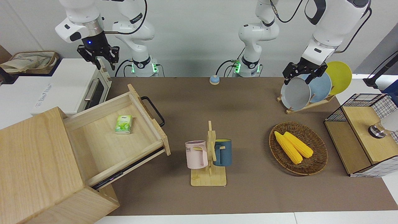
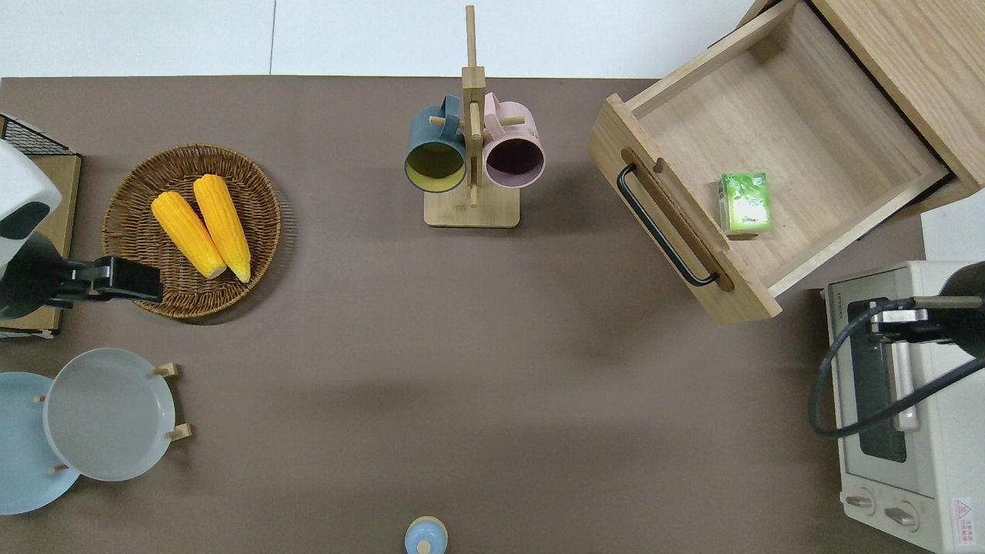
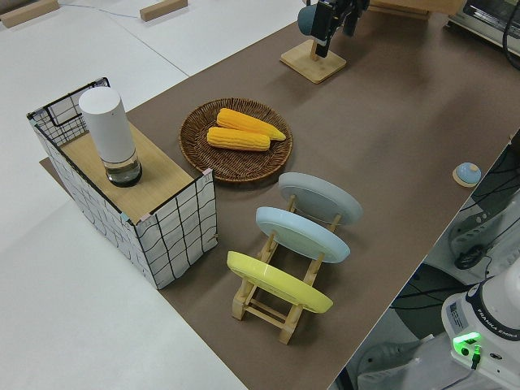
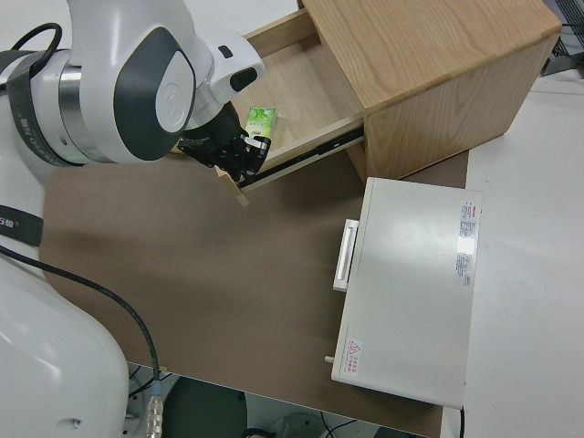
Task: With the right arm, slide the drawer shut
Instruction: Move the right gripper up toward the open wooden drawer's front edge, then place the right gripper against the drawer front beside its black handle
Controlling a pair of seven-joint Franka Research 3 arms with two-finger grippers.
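Observation:
The light-wood drawer (image 1: 102, 146) stands pulled far out of its cabinet (image 1: 34, 161) at the right arm's end of the table. Its black loop handle (image 1: 154, 110) faces the middle of the table. A green pack (image 1: 123, 124) lies in it. The overhead view shows the drawer (image 2: 816, 146), its handle (image 2: 662, 227) and the cabinet (image 2: 916, 61). My right gripper (image 1: 105, 66) is open and empty, up in the air over the white toaster oven (image 2: 939, 477), clear of the drawer; it also shows in the overhead view (image 2: 893, 323). My left gripper (image 1: 297, 77) is parked and open.
The toaster oven (image 1: 71, 84) stands beside the drawer, nearer to the robots. A mug rack (image 1: 209, 155) with two mugs stands mid-table near the drawer front. A corn basket (image 1: 298, 148), plate rack (image 1: 306, 88) and wire-mesh box (image 1: 363, 133) stand toward the left arm's end, and a blue button sits midway along the robots' edge of the table.

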